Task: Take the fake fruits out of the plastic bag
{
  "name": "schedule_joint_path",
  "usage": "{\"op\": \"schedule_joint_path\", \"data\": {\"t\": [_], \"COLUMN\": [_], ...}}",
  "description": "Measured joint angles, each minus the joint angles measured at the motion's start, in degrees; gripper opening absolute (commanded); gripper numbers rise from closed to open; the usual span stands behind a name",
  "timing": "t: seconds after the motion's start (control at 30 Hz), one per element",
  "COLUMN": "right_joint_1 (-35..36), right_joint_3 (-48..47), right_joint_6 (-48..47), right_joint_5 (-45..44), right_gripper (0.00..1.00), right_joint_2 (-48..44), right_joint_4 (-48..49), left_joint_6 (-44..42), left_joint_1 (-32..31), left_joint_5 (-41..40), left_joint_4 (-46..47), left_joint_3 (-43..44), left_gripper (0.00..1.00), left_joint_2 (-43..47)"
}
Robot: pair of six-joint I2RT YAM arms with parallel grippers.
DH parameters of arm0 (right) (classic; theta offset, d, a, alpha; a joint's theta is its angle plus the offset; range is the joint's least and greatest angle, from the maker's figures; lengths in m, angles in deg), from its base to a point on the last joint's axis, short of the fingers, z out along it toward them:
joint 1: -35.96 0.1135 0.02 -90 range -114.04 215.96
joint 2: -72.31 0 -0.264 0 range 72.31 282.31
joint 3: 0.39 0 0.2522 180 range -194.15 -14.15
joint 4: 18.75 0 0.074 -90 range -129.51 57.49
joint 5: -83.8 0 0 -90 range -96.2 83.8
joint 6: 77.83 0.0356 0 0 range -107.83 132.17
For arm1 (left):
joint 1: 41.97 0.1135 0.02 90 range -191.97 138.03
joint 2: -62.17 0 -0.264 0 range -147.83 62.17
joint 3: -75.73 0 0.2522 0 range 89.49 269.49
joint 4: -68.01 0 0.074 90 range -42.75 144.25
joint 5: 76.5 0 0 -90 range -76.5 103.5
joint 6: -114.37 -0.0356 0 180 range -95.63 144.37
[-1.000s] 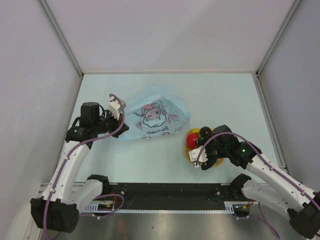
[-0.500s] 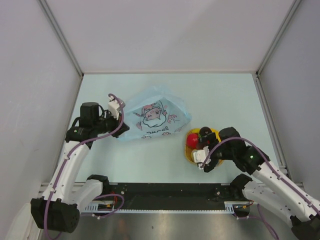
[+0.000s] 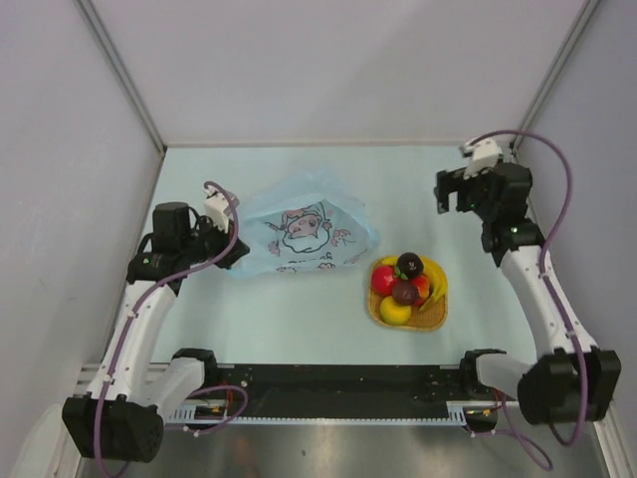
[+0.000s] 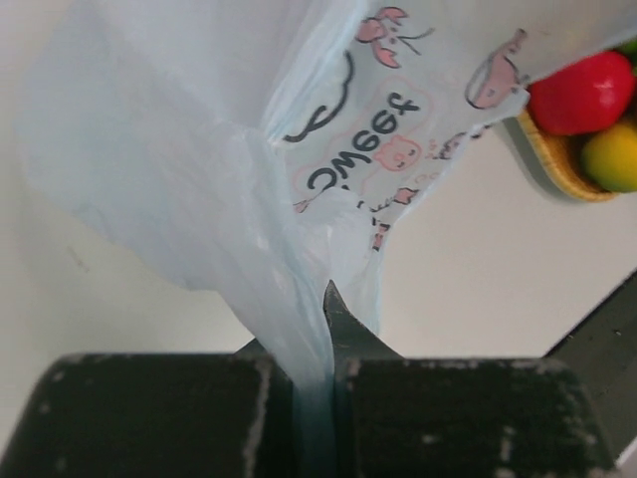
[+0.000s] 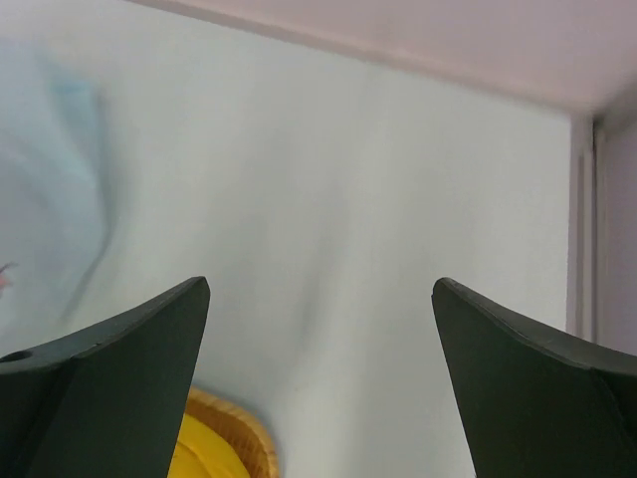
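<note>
Right gripper (image 5: 320, 289) now off the fruits (image 3: 406, 284), swung up toward the far right corner of the table (image 3: 299, 309); jaws spread wide, nothing between them. Fruits fully uncovered, heaped in the woven basket (image 3: 435, 317), just right of the bag (image 3: 304, 234). Left gripper (image 4: 320, 339) as before, pinching the gathered bag edge. Bag slack and flat, no bulge visible inside. Looks finished or nearly so; worth checking the bag for leftovers

Open table (image 3: 299, 309) lies between the plastic bag (image 3: 304, 234), left, and the fake fruits (image 3: 406, 284) heaped near right; 2 side walls (image 3: 70, 149) bound it.
</note>
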Motion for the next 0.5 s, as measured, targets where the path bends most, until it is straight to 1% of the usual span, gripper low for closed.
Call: {"op": "schedule_joint_path", "data": {"t": [0.03,0.1,0.13,0.17,0.2,0.23,0.27,0.3,0.4,0.5], "right_joint_1": [-4.22,-10.47,-13.03,-14.75,-15.61,-15.69,-15.52,-15.23,-13.55,-9.86], "right_joint_3": [-0.96,-1.90,-1.99,-1.99,-1.99,-1.99,-1.99,-1.99,-1.99,-1.99], "right_joint_6": [3.76,9.44,12.00,14.14,16.37,17.29,18.93,19.76,21.24,21.22], "right_joint_5": [0.09,0.15,-0.07,-0.46,-0.92,-1.11,-1.60,-1.75,-3.65,-6.99], "right_gripper": [1.00,1.00,1.00,1.00,1.00,1.00,1.00,1.00,1.00,1.00], "right_joint_2": [2.62,6.49,8.13,9.38,10.23,10.38,10.40,10.16,8.72,6.67], "right_joint_4": [-0.31,-1.70,-2.80,-4.48,-6.49,-7.34,-8.98,-9.84,-12.39,-13.94], "left_joint_6": [0.22,0.61,0.83,1.22,1.70,1.99,2.97,3.32,5.27,6.05], "left_joint_1": [0.70,1.99,2.82,3.72,4.81,5.73,7.10,7.98,10.14,10.43], "left_joint_5": [-1.31,-3.72,-5.14,-6.58,-8.28,-9.31,-10.29,-10.75,-11.06,-10.12], "left_joint_4": [0.22,0.57,0.85,1.05,1.33,1.64,1.81,1.88,2.62,2.97], "left_joint_3": [0.02,0.11,0.17,0.28,0.42,0.55,0.92,1.22,2.08,2.69], "left_gripper": [0.00,0.00,0.02,0.17,0.49,0.61,0.77,0.99,1.00,1.00], "left_joint_2": [0.00,0.09,0.22,0.44,0.76,1.03,1.40,1.60,2.71,4.37]}}
